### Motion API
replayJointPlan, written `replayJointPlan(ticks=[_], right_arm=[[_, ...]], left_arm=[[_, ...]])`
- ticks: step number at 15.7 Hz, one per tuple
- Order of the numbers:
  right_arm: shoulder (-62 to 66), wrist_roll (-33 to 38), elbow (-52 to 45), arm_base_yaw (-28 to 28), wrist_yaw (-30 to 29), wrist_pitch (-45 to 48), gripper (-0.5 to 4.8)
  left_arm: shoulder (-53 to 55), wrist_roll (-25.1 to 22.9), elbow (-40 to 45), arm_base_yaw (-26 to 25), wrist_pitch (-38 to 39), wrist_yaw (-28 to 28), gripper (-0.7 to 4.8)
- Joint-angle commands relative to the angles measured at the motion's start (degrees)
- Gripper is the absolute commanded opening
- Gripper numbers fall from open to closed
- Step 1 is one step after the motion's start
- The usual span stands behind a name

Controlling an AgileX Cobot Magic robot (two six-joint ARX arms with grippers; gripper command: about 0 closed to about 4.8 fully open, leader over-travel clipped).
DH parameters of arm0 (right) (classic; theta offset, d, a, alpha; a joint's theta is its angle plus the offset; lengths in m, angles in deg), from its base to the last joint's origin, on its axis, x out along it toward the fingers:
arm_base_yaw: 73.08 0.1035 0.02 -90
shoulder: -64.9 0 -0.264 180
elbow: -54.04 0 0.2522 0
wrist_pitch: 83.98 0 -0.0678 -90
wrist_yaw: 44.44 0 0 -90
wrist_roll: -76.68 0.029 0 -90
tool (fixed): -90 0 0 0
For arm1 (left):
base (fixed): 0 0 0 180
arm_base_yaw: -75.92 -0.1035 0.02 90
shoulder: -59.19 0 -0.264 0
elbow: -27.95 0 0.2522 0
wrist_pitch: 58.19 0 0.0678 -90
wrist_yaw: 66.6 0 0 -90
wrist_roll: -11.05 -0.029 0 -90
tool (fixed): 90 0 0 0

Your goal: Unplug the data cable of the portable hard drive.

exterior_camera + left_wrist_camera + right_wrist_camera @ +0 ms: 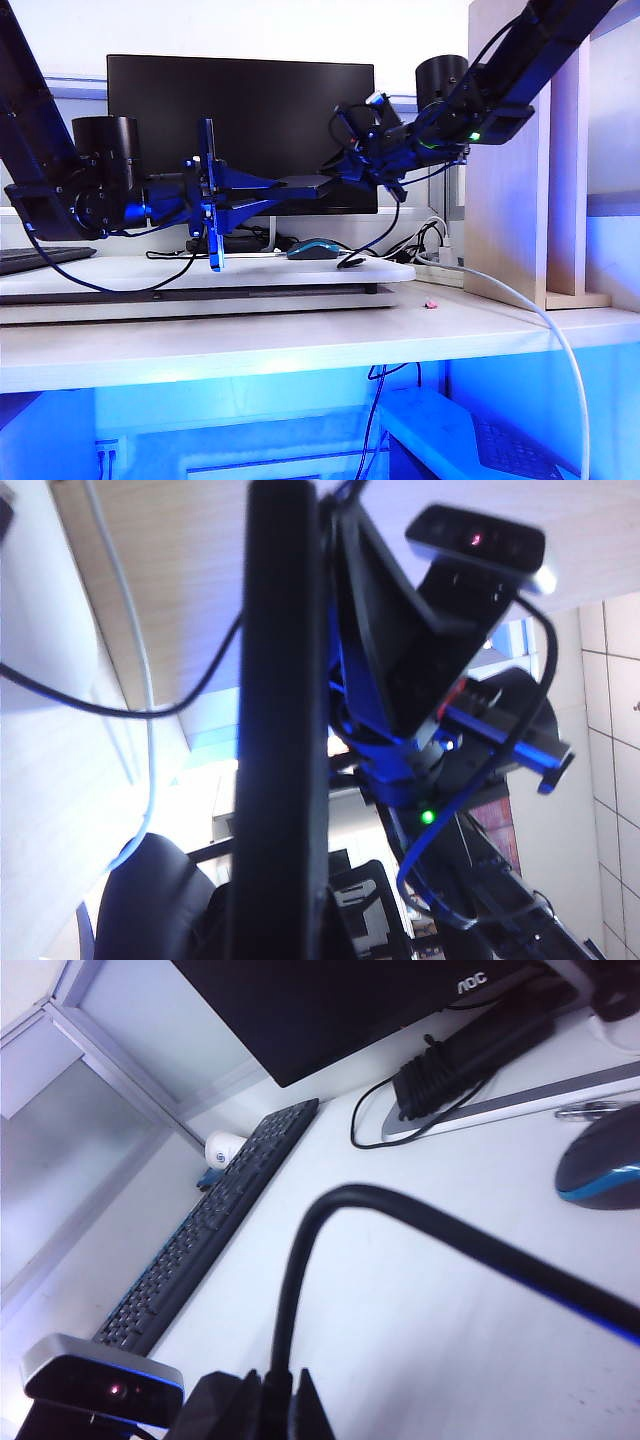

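Tension is applied between both arms above the bench (300, 345): the portable hard drive (300, 187), a flat slab held level in mid-air before the monitor (240, 100), is clamped by the closed left end effector (250, 190), so that the right end effector (372, 172), closed on the data cable (300, 1290) at the drive's right edge, is given a fixed body to pull against. Open room for withdrawal is available to the right, bounded by the wooden panel (505, 200); the mouse (316, 248) lies below, well clear.

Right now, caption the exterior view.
The shut left gripper, with the right one shut on the data cable, holds the flat black portable hard drive above the desk.
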Motion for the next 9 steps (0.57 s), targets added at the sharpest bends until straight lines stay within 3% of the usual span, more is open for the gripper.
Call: replayJointPlan(ticks=[1, 5, 8, 9], right_arm=[[1.16, -1.27, 3.41, -0.66, 7.65, 1.49, -0.06], [2.12, -1.22, 5.18, -1.49, 9.77, 1.55, -0.05], [2.19, -1.25, 6.32, -2.03, 9.75, -0.17, -0.06], [2.19, -1.25, 6.32, -2.19, 9.75, -0.26, -0.05]], left_arm=[[-0.20, 0.66, 0.42, 0.72, -0.04, 11.21, -0.05], [-0.20, 1.05, 0.66, 0.77, -0.66, 14.67, -0.05], [-0.17, 0.79, 0.81, 0.74, -0.46, 12.37, -0.05], [-0.20, 0.61, 0.81, 0.72, -0.52, 9.33, -0.05]])
